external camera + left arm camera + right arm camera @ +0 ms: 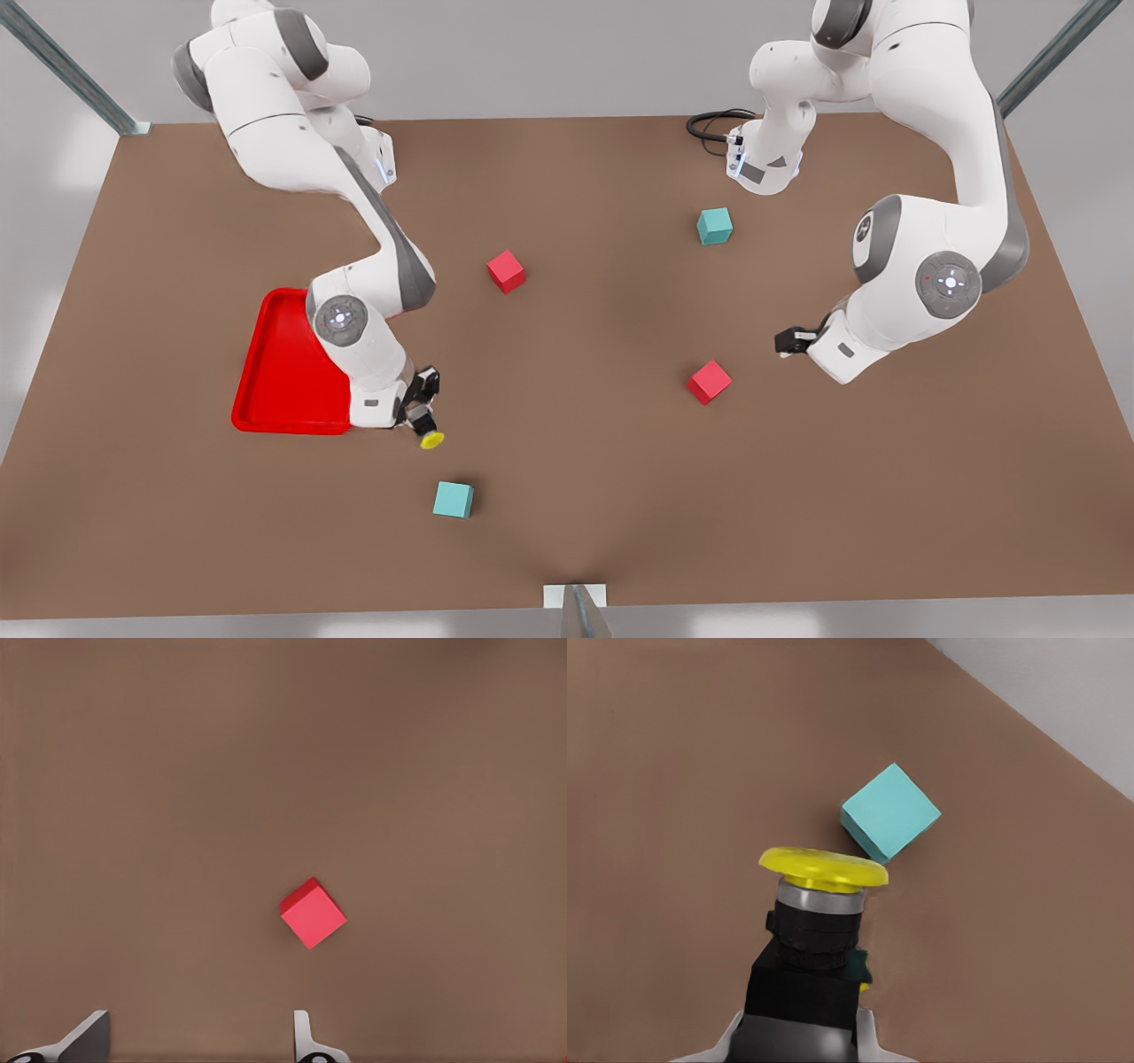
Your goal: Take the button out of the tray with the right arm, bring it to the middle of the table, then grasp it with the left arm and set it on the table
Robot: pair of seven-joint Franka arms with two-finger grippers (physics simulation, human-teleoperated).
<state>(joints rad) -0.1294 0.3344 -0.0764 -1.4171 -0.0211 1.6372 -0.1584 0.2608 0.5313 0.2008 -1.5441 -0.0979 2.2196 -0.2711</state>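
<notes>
We've got the button (429, 433) clamped in the right gripper (423, 416), which hangs just off the red tray's (275, 372) corner on the front view's left, above the table (576, 354). The button is out of the tray, yellow cap pointing away from the wrist, and a teal cube (453, 499) sits on the tabletop near it. In the right wrist view the fingers (864, 1032) close on the dark boxy body (806, 979) w/ the cap (823, 868) and a silver collar sticking out past them.

Handling, as we judge it: small, rigid, light, prob. hard plastic, so no crush worry, but the round cap looks slick and would roll in a pinch. Flat sides of the body are the place to take hold. For the handover the left arm gets little room, since our right fingers cover most of that body; the collar/cap end is what's free.

Left gripper (791, 340) waits on the front view's right, near a red cube (709, 381); its fingers (84, 1036) stand wide apart, nothing between.

Hard to make out: the button's underside, how deep the grip sits, and a small green-yellow bit beside the body.
</notes>
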